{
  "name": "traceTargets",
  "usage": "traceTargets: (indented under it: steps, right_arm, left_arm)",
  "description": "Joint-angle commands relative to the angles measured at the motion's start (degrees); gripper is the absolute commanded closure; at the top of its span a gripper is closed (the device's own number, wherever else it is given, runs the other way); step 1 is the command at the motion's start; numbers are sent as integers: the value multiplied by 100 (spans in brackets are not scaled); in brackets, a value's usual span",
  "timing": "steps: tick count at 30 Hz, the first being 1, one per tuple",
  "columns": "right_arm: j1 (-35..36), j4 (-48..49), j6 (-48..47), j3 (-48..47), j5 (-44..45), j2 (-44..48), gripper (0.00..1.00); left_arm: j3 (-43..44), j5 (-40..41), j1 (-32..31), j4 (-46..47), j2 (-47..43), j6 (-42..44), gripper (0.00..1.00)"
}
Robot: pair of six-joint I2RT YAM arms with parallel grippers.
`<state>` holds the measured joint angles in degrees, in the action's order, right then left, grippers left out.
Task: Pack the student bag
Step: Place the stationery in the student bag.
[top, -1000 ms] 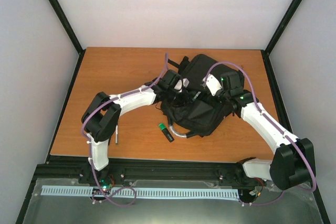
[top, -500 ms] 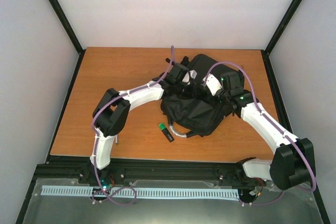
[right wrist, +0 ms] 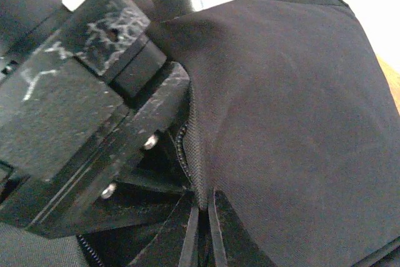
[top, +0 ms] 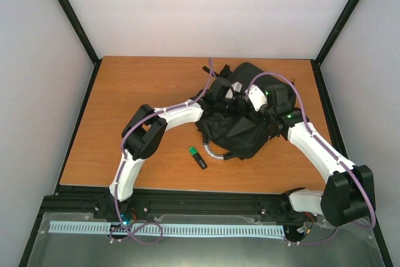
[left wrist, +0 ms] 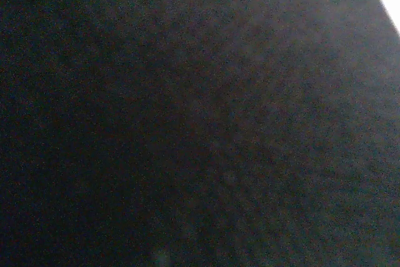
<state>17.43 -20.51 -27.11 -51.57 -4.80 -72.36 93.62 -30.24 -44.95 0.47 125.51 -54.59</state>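
student bag [top: 240, 134] centre-right on tabletop [top: 137, 92], long axis far to near, loop handle [top: 215, 154] nearest. left arm [top: 175, 112] reaches into it, left jaws hidden, cannot tell. right arm [top: 312, 145] arched over, right jaws pinching its zip edge.

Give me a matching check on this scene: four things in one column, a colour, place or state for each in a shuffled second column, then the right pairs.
Things:
1. backpack
2. marker
3. right pincer
4. loop handle

Descriptions:
A. pale grey, at the backpack's near edge
B. shut on a fold of black fabric
C. green and black, lying on the table
D. black, biggest item, between the two arms

Pairs: 1-D, 2-C, 3-B, 4-A
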Motion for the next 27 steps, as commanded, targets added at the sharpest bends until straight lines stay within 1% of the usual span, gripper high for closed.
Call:
traceTargets:
  steps: [1, 5, 7, 10, 13, 14, 17, 23, 27]
  right_arm:
    - [-12, 337, 74, 50, 5, -5, 97]
    - [-70, 342, 75, 59, 30, -53, 97]
    - [-86, 340, 71, 67, 46, -80, 97]
    - [-100, 346, 57, 68, 82, -112, 97]
    - [-125, 370, 50, 92, 93, -116, 97]
    - [-128, 372, 43, 94, 100, -125, 97]
    - [-135, 349, 7, 105, 48, -194, 97]
    - [-135, 141, -47, 75, -493, -529, 97]
    - [-135, 12, -64, 2, -690, -813, 97]
  left_arm:
    - [-110, -103, -111, 594, -438, 45, 68]
    - [-493, -52, -111, 415, -940, 288, 58]
    - [-590, -19, -110, 180, -1163, 433, 53]
    - [-703, 65, -111, -201, -1470, 650, 48]
    - [-783, 178, -111, -700, -1736, 857, 46]
    - [-777, 233, -111, -1016, -1815, 934, 46]
    - [-953, 437, -111, -1558, -2125, 1172, 46]
    - [-1889, 1417, -111, -2422, -3217, 1751, 45]
    - [-2582, 1961, -111, -2947, -3749, 1817, 45]
